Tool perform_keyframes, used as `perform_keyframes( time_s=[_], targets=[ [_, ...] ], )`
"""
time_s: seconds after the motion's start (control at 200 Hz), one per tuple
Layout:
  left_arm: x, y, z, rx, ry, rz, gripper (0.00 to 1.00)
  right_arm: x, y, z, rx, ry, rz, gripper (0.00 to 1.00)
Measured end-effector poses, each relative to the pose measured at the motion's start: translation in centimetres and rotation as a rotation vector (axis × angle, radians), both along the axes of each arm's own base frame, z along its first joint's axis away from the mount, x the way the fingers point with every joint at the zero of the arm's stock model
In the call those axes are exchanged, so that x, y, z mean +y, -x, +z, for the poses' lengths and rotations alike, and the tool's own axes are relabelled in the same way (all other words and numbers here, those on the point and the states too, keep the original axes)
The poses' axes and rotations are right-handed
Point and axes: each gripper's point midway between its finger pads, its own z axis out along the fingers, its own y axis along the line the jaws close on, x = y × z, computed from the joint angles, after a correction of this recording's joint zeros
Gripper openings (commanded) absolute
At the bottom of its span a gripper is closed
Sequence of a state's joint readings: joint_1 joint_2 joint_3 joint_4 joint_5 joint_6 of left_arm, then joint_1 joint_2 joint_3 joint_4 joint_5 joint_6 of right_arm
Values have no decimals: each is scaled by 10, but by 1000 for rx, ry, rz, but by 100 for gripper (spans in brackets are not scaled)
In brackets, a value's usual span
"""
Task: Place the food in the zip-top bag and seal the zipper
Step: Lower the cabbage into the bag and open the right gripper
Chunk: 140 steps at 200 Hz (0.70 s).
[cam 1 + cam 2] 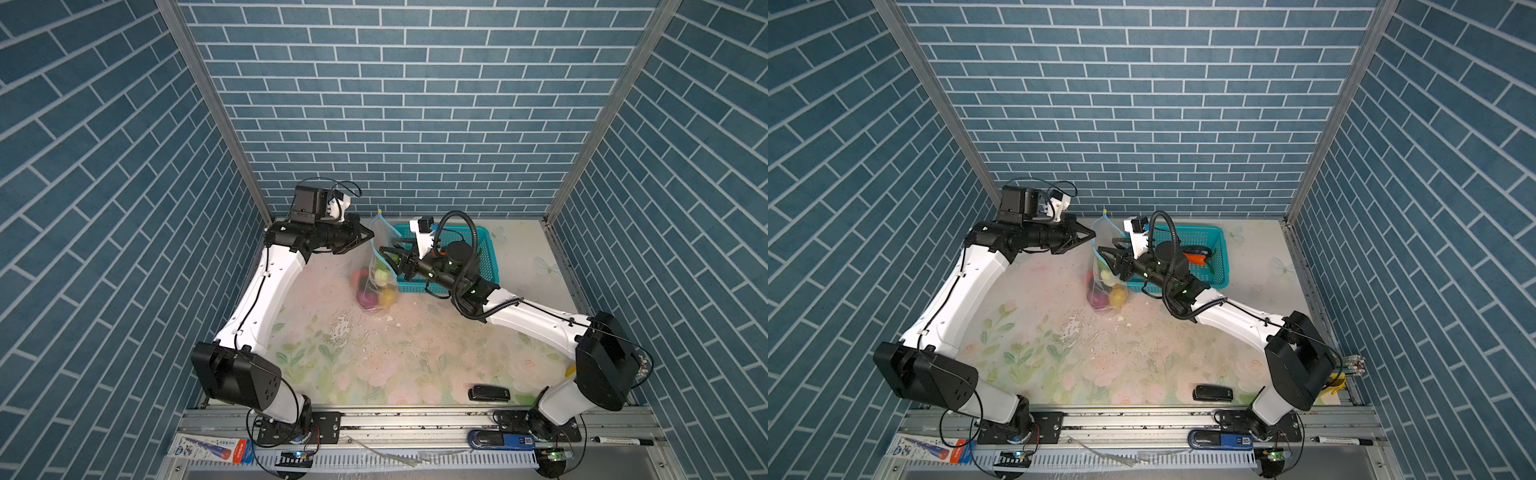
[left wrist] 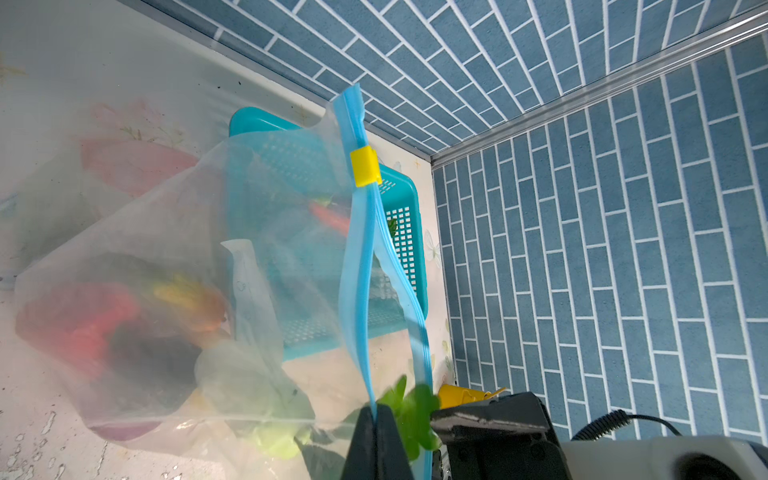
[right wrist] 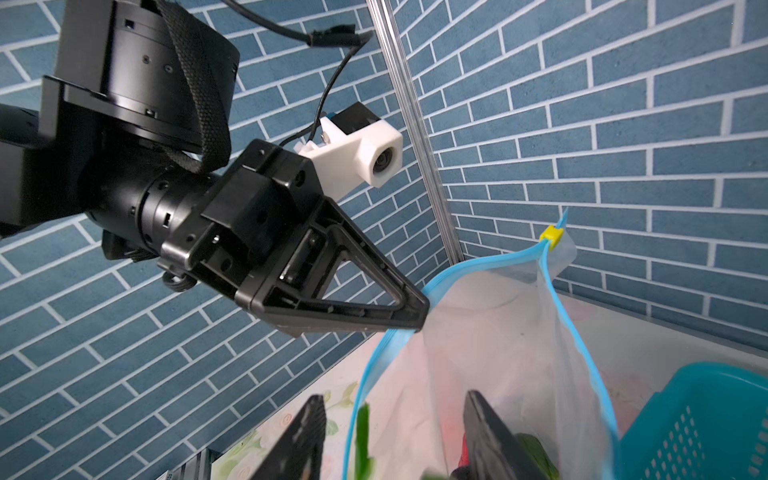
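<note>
Bag [image 2: 166, 232]: one | basket [image 3: 706, 407]: one | left jaws pinching zipper [image 2: 352, 291] | right jaws spread

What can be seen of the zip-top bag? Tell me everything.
The zip-top bag is clear, crinkly plastic with a light blue zipper along its mouth and a yellow slider near one end. It hangs upright, mouth open, bottom resting on the table. The shut left end effector pinches its rim; the open right end effector sits at the mouth. Colourful toy food lies inside.
</note>
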<state>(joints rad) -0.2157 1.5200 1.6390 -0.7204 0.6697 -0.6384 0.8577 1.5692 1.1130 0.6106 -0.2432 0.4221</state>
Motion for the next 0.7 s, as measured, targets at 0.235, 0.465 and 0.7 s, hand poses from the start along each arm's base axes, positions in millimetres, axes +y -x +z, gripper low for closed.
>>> perform_keyframes(
  time_s=[0.235, 0.465, 0.7],
  targets=[
    [0, 0, 0, 0, 0, 0, 0, 0, 0, -1, 3, 4, 0, 54],
    [0, 0, 0, 0, 0, 0, 0, 0, 0, -8, 16, 30, -1, 61],
    [0, 1, 2, -4, 1, 1, 0, -5, 3, -17, -6, 124, -8, 73]
  ],
)
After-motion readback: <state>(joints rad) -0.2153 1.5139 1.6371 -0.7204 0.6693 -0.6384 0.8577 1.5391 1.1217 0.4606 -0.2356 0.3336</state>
